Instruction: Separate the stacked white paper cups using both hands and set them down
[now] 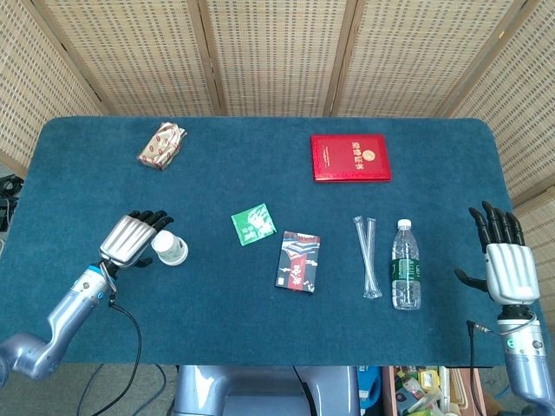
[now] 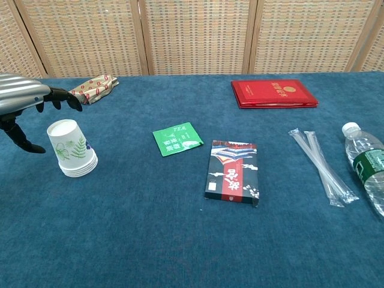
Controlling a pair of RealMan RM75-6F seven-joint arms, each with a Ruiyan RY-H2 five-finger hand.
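The stack of white paper cups (image 1: 169, 248) (image 2: 72, 148) stands upside down on the left side of the blue table, with a green leaf print on its side. My left hand (image 1: 133, 239) (image 2: 27, 103) hovers just left of and slightly above the stack, fingers spread and holding nothing; in the chest view its fingertips (image 2: 66, 98) reach over the cup's top and its thumb hangs beside it. My right hand (image 1: 503, 260) stays at the table's right edge, fingers spread and empty, far from the cups.
A patterned wrapped packet (image 1: 161, 145) lies at the back left, a green tea sachet (image 1: 253, 224) and a dark box (image 1: 298, 261) in the middle, a red booklet (image 1: 349, 157) at the back, wrapped straws (image 1: 367, 256) and a lying water bottle (image 1: 405, 264) on the right.
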